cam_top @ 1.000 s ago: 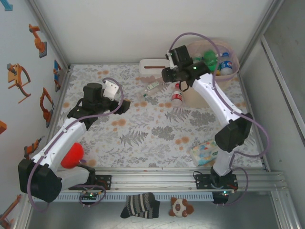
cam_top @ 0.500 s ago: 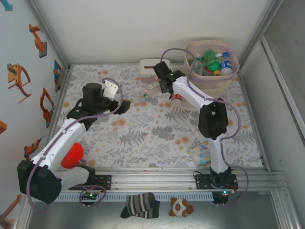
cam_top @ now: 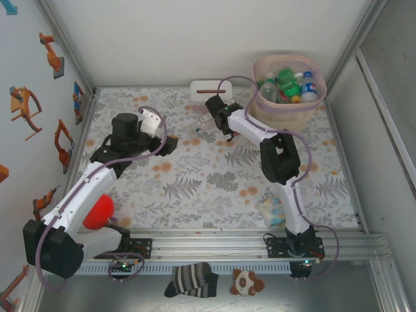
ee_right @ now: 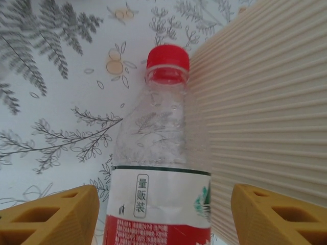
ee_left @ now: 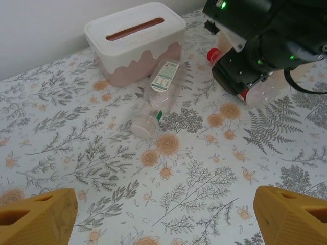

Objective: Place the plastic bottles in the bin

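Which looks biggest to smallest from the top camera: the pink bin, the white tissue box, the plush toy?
1. Bin, clearly largest.
2-3. Tissue box and plush toy look about alike, so I won't rank them.

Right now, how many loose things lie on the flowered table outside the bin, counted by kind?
plastic bottles: 2
tissue box: 1
pack of wipes: 1
red round object: 1
Total: 5
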Tool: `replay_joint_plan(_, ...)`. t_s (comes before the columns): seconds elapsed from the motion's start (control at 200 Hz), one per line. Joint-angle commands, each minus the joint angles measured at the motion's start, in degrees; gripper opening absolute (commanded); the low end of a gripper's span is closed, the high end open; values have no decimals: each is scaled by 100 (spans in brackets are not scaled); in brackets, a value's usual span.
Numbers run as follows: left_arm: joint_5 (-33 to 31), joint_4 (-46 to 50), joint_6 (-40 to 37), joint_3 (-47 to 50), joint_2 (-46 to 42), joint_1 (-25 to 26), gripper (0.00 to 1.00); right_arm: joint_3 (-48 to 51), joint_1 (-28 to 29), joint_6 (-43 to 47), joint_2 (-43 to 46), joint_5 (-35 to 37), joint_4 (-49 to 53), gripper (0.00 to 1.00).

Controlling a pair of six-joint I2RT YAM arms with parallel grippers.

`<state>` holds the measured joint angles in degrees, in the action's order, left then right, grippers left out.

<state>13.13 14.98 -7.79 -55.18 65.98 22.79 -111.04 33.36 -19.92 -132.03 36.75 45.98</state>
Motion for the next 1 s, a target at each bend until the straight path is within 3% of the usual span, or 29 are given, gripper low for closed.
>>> replay_joint_plan(0.0,114,-81,-38,-72,-105,-29,89,-137,56,-205,-203,386,54,68)
replay_joint_plan(0.361,133,-100,-14,-63,-124,-33,89,-242,30,-370,-499,-189,122,67)
replay_joint_plan(0.991,72,-66,-23,-72,-155,-29,89,126,-120,-774,-100,-1442,-110,65)
